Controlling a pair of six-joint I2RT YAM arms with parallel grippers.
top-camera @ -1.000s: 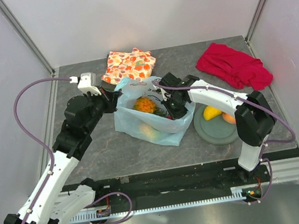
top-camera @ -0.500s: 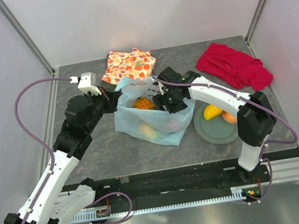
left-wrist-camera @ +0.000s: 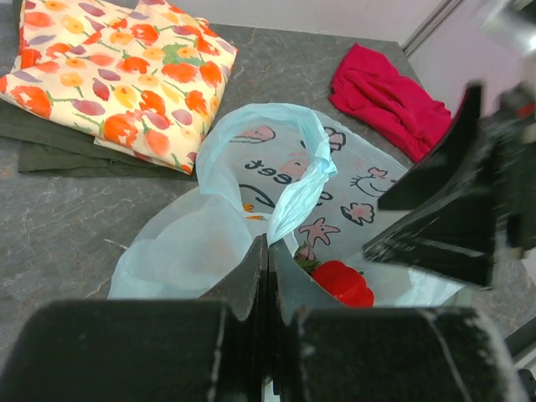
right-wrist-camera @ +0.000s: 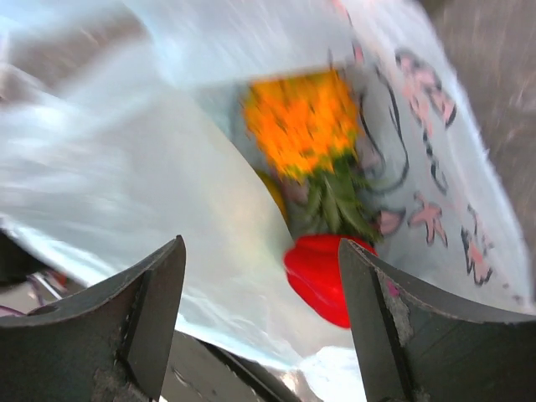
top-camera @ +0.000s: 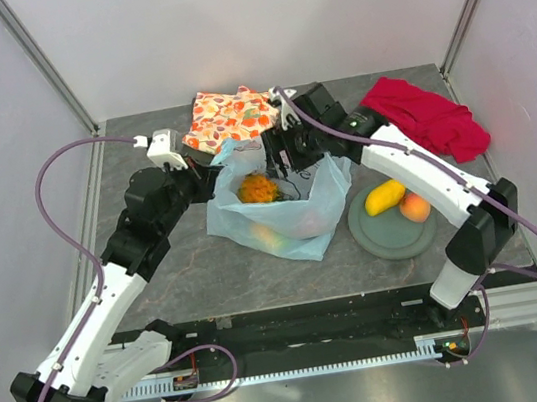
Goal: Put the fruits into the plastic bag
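The light-blue plastic bag (top-camera: 297, 219) lies mid-table with its mouth held up. My left gripper (top-camera: 211, 173) is shut on the bag's handle (left-wrist-camera: 303, 180) at the left rim. Inside lie the orange pineapple (top-camera: 259, 188) with green leaves (right-wrist-camera: 335, 201), the red pepper-like piece (right-wrist-camera: 322, 272) (left-wrist-camera: 343, 283), and a yellowish piece (top-camera: 265, 234) showing through the film. My right gripper (top-camera: 280, 157) (right-wrist-camera: 261, 244) hangs open above the bag's mouth, holding nothing. A yellow mango (top-camera: 383, 197) and an orange peach (top-camera: 413, 208) rest on the plate to the right.
The grey-green plate (top-camera: 380, 235) sits right of the bag. An orange floral cloth (top-camera: 231, 116) (left-wrist-camera: 117, 75) lies folded at the back, just behind the bag. A red cloth (top-camera: 423, 117) (left-wrist-camera: 389, 96) is crumpled at the back right.
My right gripper opened inside the bag, left the red piece there, and rose back and up out of the bag. The left gripper kept its hold on the handle.
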